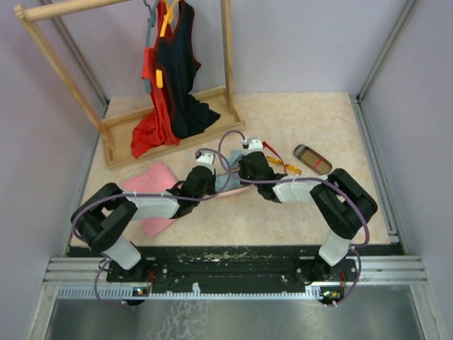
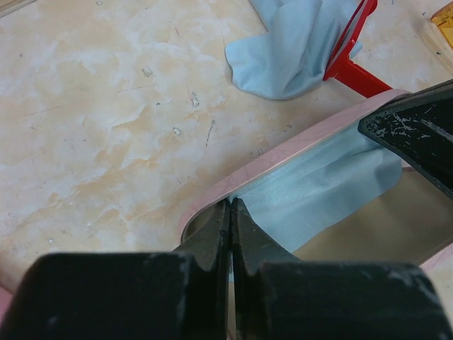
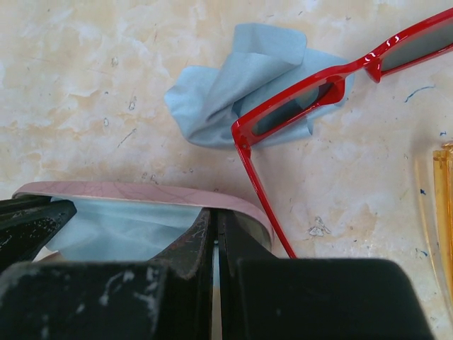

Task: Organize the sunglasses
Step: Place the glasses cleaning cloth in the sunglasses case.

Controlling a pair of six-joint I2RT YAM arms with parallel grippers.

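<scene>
The red sunglasses [image 3: 311, 99] lie open on the table, one lens over a crumpled light blue cloth [image 3: 233, 85]; they also show in the left wrist view [image 2: 350, 49]. The orange-yellow sunglasses [image 1: 287, 166] lie just to their right, only an edge showing in the right wrist view [image 3: 442, 205]. An open pink case [image 2: 283, 152] holds a second blue cloth [image 2: 318, 191]. My left gripper [image 2: 231, 203] is shut, its tips at one end inside the case beside that cloth. My right gripper [image 3: 214, 212] is shut at the case's other end.
A brown red-striped case [image 1: 312, 159] lies closed to the right of the sunglasses. A pink folded cloth [image 1: 152, 191] lies at the left under my left arm. A wooden rack [image 1: 230, 64] with hanging red and black clothes stands at the back left.
</scene>
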